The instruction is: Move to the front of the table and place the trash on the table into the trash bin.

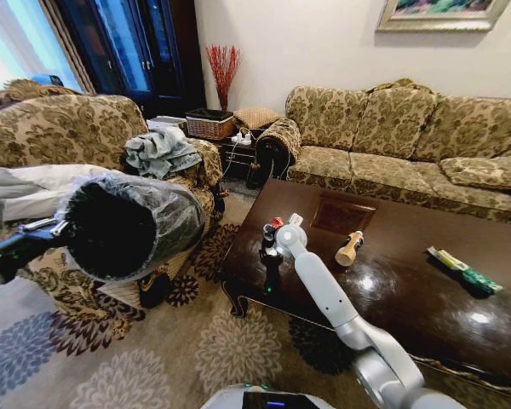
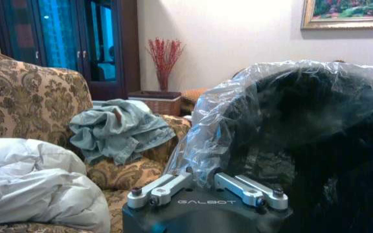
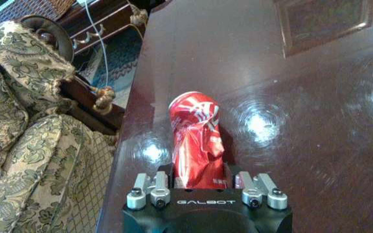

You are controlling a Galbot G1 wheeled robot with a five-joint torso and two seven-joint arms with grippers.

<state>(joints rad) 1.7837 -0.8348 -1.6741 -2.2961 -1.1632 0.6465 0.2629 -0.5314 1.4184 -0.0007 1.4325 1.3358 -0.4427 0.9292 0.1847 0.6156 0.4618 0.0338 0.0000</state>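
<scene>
My right gripper [image 3: 199, 187] is closing on the crushed red can [image 3: 196, 145], frame centre; left gripper [image 2: 206, 187] pinches the trash bin [image 1: 123, 226] rim, left.

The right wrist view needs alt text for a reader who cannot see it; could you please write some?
The right gripper is closing on a crumpled red can, lying on the glossy dark table near its edge. Beyond that edge are a patterned armchair and carpet.
</scene>
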